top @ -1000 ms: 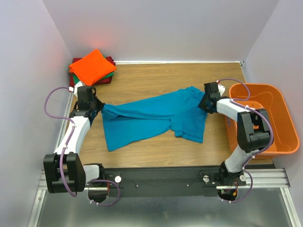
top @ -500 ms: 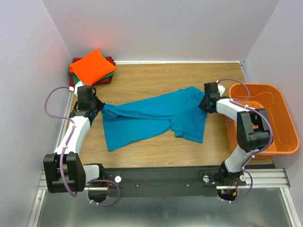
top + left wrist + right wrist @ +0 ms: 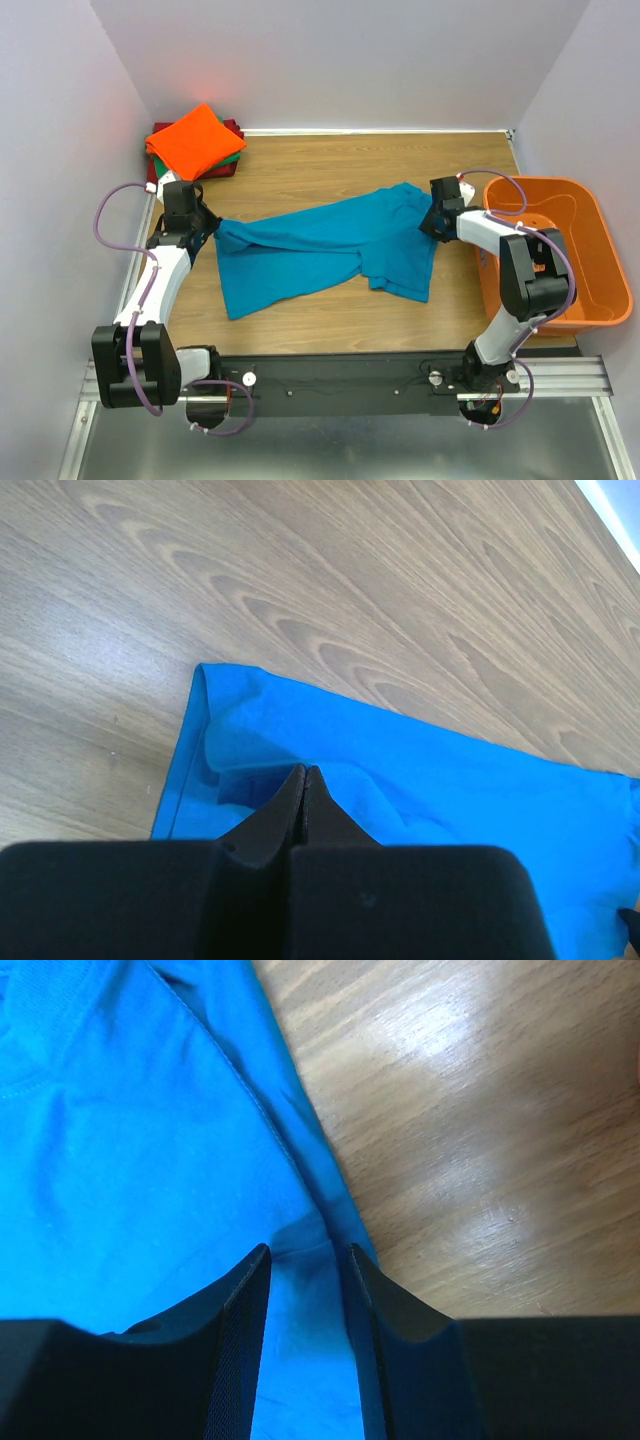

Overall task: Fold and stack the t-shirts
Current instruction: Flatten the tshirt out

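Left gripper [image 3: 303,771] has its fingers pressed together, hovering over a corner of the teal-blue t-shirt [image 3: 320,250]; right gripper [image 3: 305,1258] has fingers spread, straddling the opposite hem on the table [image 3: 350,165].

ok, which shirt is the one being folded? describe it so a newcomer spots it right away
On the wooden table, between the orange basket on the right and the folded stack in the far-left corner, lies the teal-blue t-shirt. It is the only shirt spread out unfolded, and the only blue one.
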`<state>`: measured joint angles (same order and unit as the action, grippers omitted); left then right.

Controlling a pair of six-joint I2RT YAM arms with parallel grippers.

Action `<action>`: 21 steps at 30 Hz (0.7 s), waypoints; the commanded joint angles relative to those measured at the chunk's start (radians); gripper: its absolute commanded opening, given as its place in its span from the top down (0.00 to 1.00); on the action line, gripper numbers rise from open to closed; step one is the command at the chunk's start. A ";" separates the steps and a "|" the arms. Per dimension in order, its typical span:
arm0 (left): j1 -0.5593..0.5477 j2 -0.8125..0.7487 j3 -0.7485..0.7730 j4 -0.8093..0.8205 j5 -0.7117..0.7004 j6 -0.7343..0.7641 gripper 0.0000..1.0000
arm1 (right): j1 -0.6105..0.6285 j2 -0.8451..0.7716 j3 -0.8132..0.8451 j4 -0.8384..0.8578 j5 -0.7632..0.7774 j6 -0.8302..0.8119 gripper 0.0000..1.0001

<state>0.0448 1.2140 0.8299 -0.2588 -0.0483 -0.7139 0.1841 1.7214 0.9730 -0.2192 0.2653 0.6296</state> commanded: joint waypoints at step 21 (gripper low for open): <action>0.006 -0.036 0.075 0.003 0.028 0.040 1.00 | -0.002 -0.126 0.053 -0.006 -0.032 -0.004 0.99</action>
<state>0.0448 1.2140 0.8433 -0.2630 -0.0319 -0.7029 0.1841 1.6745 0.9657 -0.2142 0.2451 0.6361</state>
